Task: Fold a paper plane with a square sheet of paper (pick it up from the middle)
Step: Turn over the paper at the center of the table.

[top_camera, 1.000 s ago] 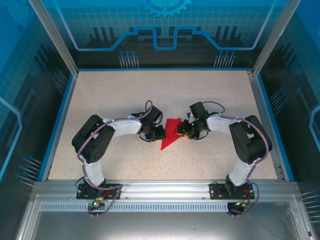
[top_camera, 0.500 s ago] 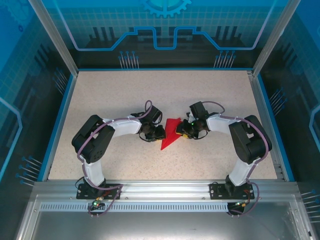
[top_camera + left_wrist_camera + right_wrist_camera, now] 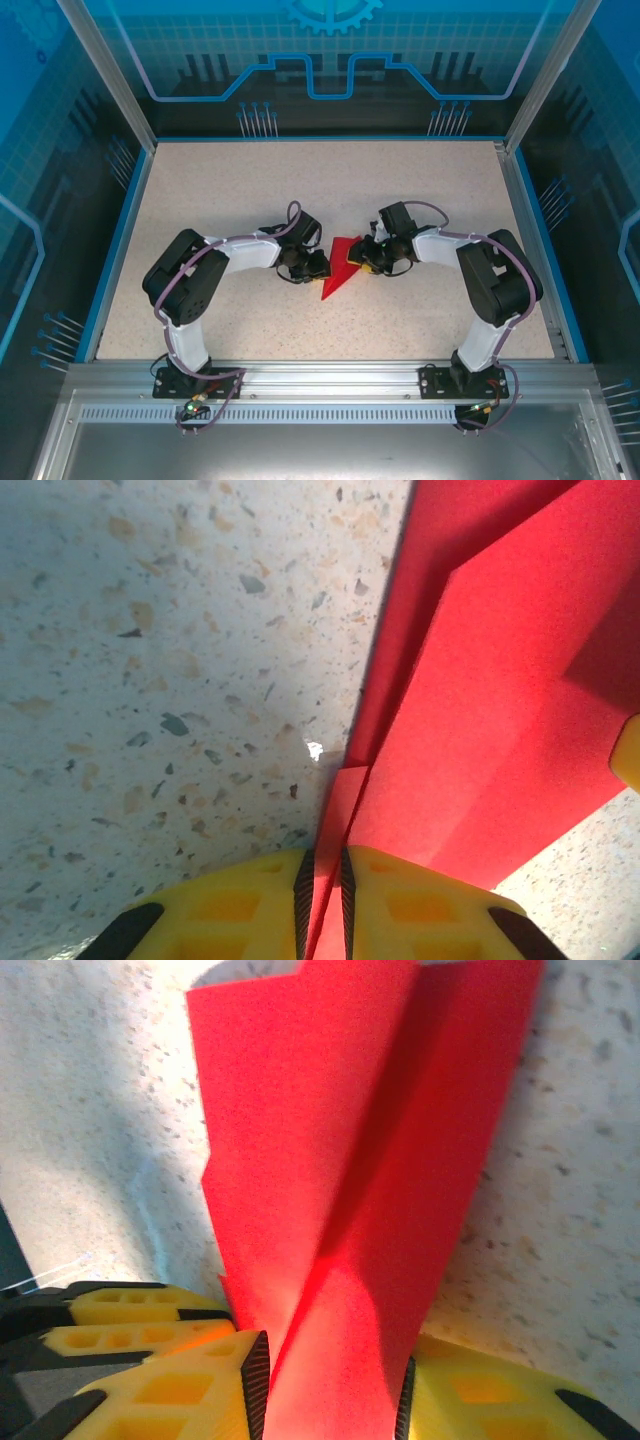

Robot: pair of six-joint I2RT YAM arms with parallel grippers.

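Note:
The red paper plane [image 3: 338, 270] lies mid-table as a folded kite shape, with its sharp point toward the near left. My left gripper [image 3: 318, 264] is at its left edge. In the left wrist view the left gripper [image 3: 323, 905] is shut on a thin raised flap of the paper plane [image 3: 500, 680]. My right gripper [image 3: 362, 262] is at its right edge. In the right wrist view the right gripper [image 3: 330, 1390] holds a bowed fold of the paper plane [image 3: 350, 1160] that spans from pad to pad, the jaws wider apart than the left ones.
The speckled beige table [image 3: 250, 190] has blue rails along its sides. A yellow finger of the right gripper [image 3: 628, 755] shows at the edge of the left wrist view. The left gripper's yellow fingers [image 3: 120, 1310] show at the lower left of the right wrist view.
Almost nothing: both wrists have crept a hair toward the left, and the red paper stays in place between them.

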